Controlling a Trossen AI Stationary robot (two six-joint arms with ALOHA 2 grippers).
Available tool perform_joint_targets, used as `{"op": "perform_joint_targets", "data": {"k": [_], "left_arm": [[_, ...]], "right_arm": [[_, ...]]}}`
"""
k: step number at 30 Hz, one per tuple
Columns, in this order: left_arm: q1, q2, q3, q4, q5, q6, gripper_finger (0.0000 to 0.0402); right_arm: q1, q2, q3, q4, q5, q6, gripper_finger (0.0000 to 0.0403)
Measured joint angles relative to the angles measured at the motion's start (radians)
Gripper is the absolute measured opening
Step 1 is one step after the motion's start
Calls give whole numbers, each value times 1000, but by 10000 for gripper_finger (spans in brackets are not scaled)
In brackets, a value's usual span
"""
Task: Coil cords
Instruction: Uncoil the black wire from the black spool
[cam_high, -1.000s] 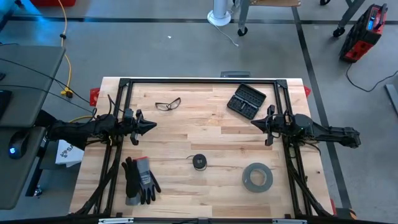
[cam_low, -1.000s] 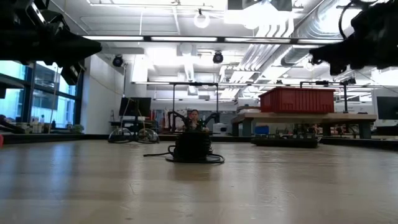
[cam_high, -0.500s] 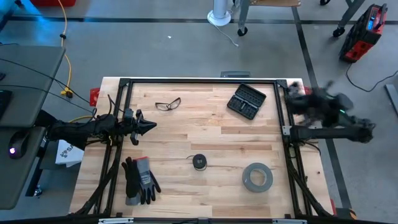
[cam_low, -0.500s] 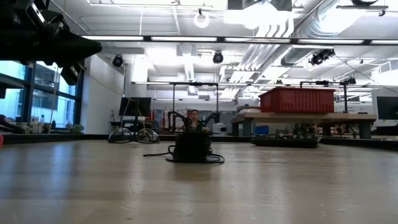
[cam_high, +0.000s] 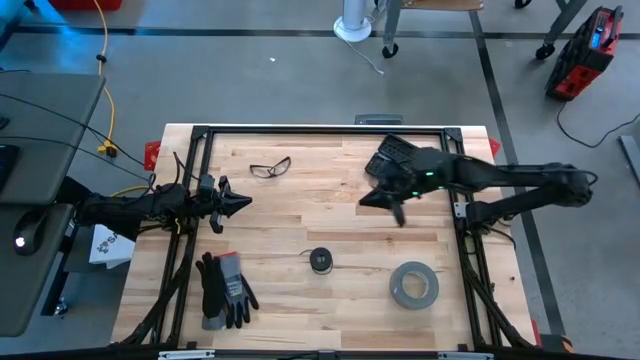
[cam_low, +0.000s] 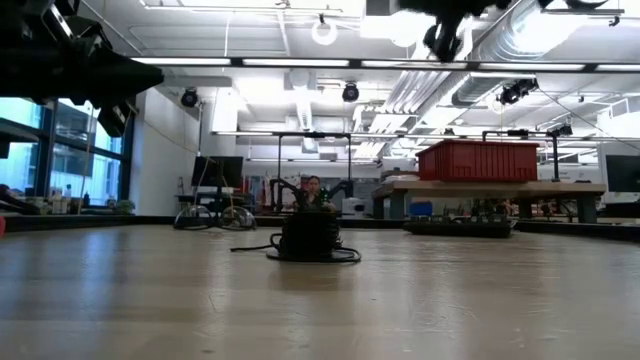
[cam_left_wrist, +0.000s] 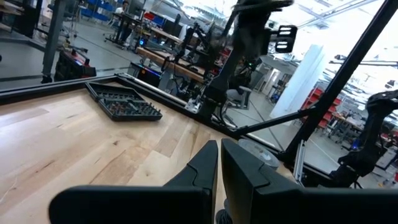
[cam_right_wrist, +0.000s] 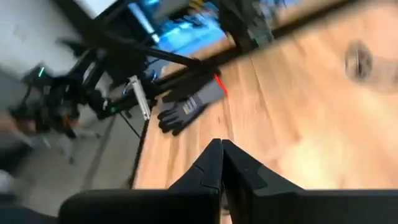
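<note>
Your right gripper (cam_high: 372, 201) is out over the table now, a little right of centre toward the far edge, just in front of the black bit case (cam_high: 396, 162), and its fingers are pressed together with nothing between them. The left gripper (cam_high: 243, 203) hangs by the left edge, also pressed together and carrying nothing; let it wait there.

The cord (cam_high: 309, 251) and its small black spool (cam_high: 320, 260) sit near the middle of the table, a bit toward the near edge, with the grey tape roll (cam_high: 413, 284) well apart toward the near right corner (don't mistake that one for your target). In the low view the spool (cam_low: 308, 236) stands upright with loose loops of wire spilling around its base and a tail running off to one side.

You've got no hold on anything yet, so I'd call this the approach. Spread the fingers before you descend, because closed tips will only shove the spool along the wood. Come down from above onto the spool body, not the wire. The loose end is hair-thin, so I'd expect it to slip a flat pinch; pin the spool first, then chase the tail.
</note>
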Motion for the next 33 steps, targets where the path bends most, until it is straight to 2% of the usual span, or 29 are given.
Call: {"op": "perform_joint_targets", "data": {"k": [3, 6, 10, 14, 15, 18, 22, 24, 28, 30, 33], "left_arm": [[0, 0, 0, 9, -10, 6, 17], [0, 0, 0, 60, -54, -46, 17], [1, 6, 0, 189, -152, -136, 17], [1, 11, 0, 286, -349, -281, 17], [2, 19, 0, 293, -360, -346, 17], [2, 89, 18, 290, -260, -515, 23], [2, 244, 110, 266, -144, -583, 53], [2, 338, 184, 186, -51, -613, 77], [-5, 547, 288, -33, 147, -667, 132], [-9, 642, 291, -70, 165, -721, 156], [-15, 767, 279, -35, 183, -867, 183]], "right_arm": [[-2, 52, 0, 29, 0, 207, 2], [6, 75, 0, 109, 9, 310, 2], [8, 75, 28, 176, 98, 355, 2], [6, 75, 84, 173, 189, 334, 2], [6, 74, 98, 164, 195, 336, 2], [-1, 86, 142, 92, 163, 385, 7], [-5, 138, 176, -50, -1, 424, 47], [9, 177, 177, -127, -66, 434, 79], [41, 269, 177, -267, -90, 397, 142], [50, 323, 170, -304, -79, 389, 161], [63, 394, 119, -233, -128, 410, 171]]}}
